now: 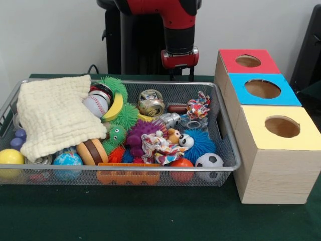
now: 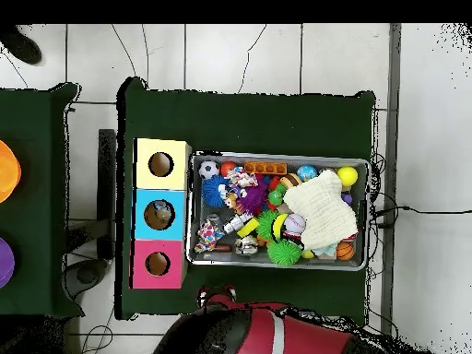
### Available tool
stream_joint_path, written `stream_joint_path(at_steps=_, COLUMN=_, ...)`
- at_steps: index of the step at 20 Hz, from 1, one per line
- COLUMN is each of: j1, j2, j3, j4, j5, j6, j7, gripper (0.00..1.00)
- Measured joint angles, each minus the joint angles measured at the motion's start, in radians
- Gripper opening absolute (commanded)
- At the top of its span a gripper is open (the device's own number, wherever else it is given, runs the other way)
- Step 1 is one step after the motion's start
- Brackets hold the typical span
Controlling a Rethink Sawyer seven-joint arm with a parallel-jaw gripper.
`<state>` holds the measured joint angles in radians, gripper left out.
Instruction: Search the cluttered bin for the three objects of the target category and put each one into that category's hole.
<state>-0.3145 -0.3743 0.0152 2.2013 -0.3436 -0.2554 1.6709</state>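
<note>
Now: wire-mesh bin (image 1: 228,145) crammed with toys on the green surface (image 1: 150,216).
1 clear bottle (image 1: 193,122) lies right of frame centre; pincer (image 1: 181,76) at top, open and empty.

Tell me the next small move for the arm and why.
Probably raise the gripper, to then bring it over the clear bottle lying by the rope toy at the basket's box end. The arm hangs low behind the far rim holding nothing, and this bottle lies uncovered, unlike whatever the cloth hides.
</note>
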Motion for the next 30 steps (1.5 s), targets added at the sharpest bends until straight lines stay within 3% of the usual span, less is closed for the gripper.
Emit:
stream_joint_path(at_steps=5, j1=0.024, j2=0.039, j3=-0.015, j4=0.0, j5=0.019, j6=-0.036, j7=0.0, gripper=1.0)
stream_joint_path(at_steps=12, j1=0.052, j2=0.024, j3=-0.028, j4=0.0, j5=0.046, j6=-0.047, j7=0.0, gripper=1.0)
stream_joint_path(at_steps=16, j1=0.057, j2=-0.032, j3=-0.028, j4=0.004, j5=0.077, j6=-0.023, j7=0.0, gripper=1.0)
stream_joint_path(at_steps=20, j1=0.055, j2=-0.127, j3=-0.028, j4=0.015, j5=0.106, j6=0.061, j7=0.0, gripper=1.0)
stream_joint_path(at_steps=30, j1=0.03, j2=-0.402, j3=-0.007, j4=0.061, j5=0.187, j6=0.418, j7=0.0, gripper=1.0)
